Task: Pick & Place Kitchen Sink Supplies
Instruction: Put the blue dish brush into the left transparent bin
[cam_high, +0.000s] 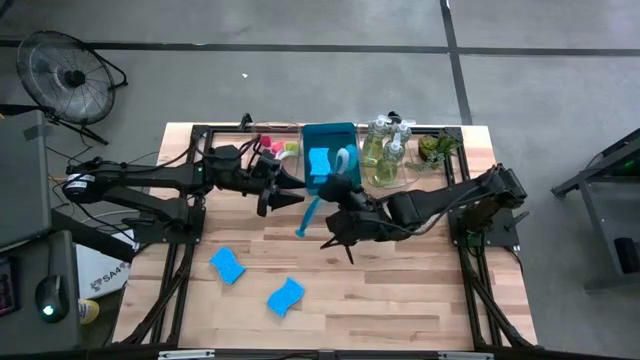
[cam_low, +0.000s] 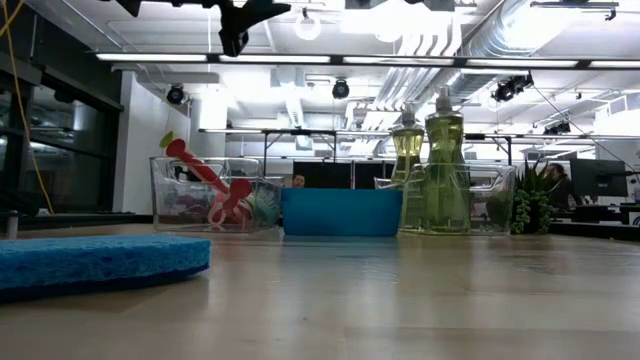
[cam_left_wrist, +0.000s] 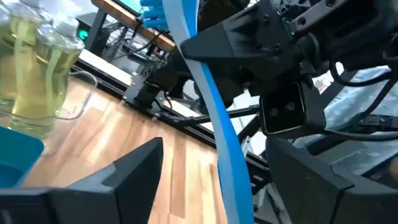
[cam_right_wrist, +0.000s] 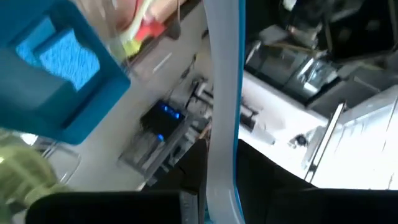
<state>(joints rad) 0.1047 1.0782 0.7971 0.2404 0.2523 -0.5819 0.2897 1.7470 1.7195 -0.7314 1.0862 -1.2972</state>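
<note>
Nearest the lens at surface level, a bright blue sponge (cam_low: 90, 262) lies flat at the lower left of the frame. Behind it stand a clear tray of brushes (cam_low: 215, 195), the blue bin (cam_low: 340, 212) and the pump bottles (cam_low: 445, 170).

From above, we see both arms meeting at mid-frame over the wooden surface (cam_high: 400, 290). The teal brush (cam_high: 308, 215) hangs between them, clear of the boards. Its long axis slants from lower left up toward the bin's rim (cam_high: 345, 130), head end nearest the bin. The right tool (cam_high: 335, 222) is clamped on the handle. The left tool (cam_high: 290, 195) stands wide, and its wrist camera shows the handle passing between its fingers (cam_left_wrist: 137, 168) without touching them.

We judge that the coming move rests with both arms. The bin lies just above the brush head in the frame, a short carry along the handle's own line. One sponge (cam_high: 320, 160) already sits inside the bin. Two more sponges (cam_high: 228, 266) wait at the lower left of the overhead frame, well apart from both tools and nearer the left arm.

We can read no label on the bottles. The only legible writing is "SA4" on a white box (cam_high: 100, 270) beside the surface, at the frame's left.
</note>
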